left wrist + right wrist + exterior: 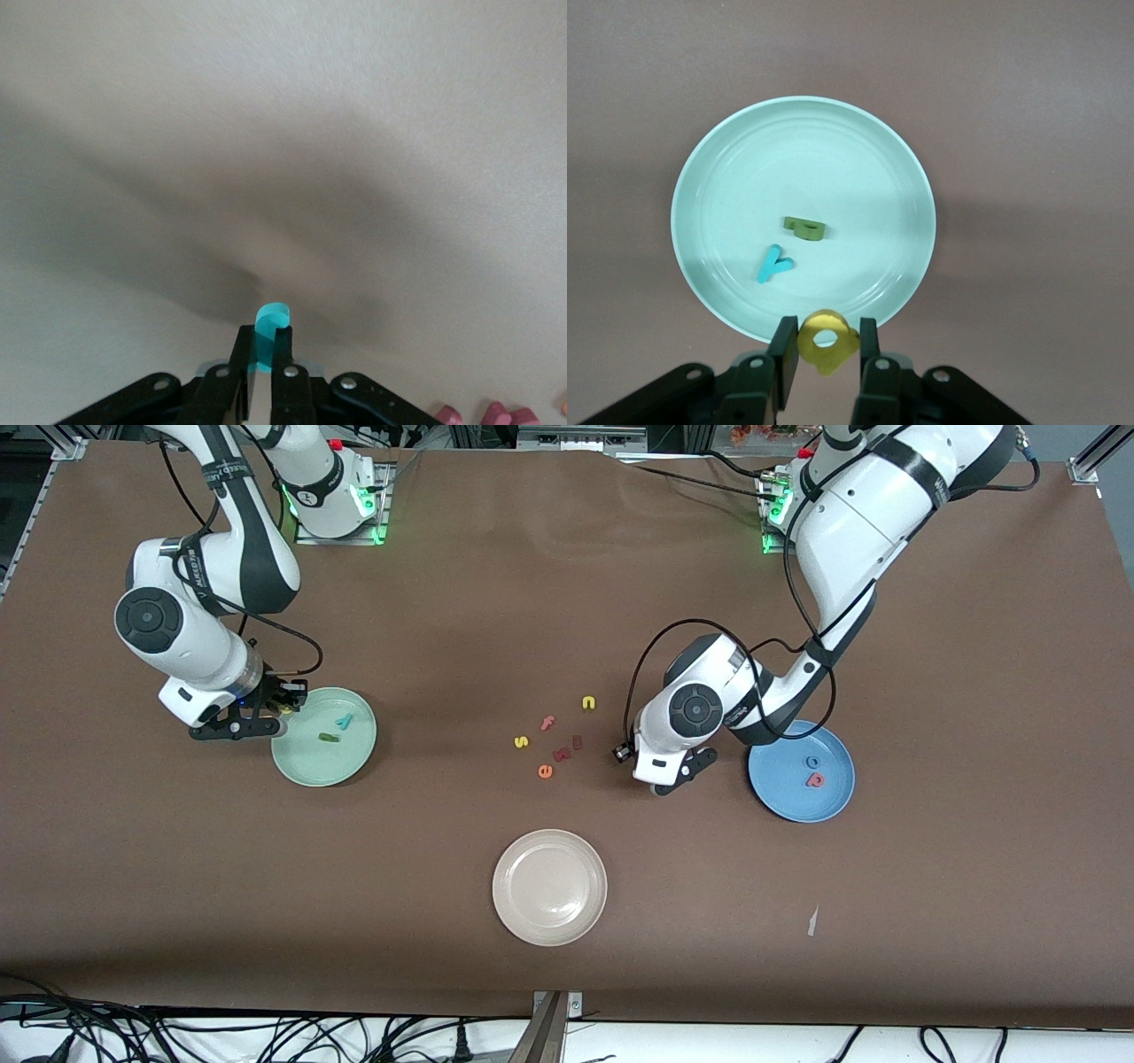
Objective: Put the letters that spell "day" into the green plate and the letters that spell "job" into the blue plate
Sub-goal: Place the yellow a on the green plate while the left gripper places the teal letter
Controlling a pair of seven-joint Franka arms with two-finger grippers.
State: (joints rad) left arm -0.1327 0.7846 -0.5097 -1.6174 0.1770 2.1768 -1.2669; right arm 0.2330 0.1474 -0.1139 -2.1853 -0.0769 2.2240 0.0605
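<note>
Beige plate [549, 887] sits unused; right gripper [825, 347] clamps yellow "a" [826, 339] at green plate [726, 177] rim for dropping; left gripper [263, 347] pinches teal "j" [271, 317] off the surface, bound for blue plate [780, 788].

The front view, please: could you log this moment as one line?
left pincer: shut on teal j | right pincer: holds yellow a over green plate rim | blue plate: o, b
</note>
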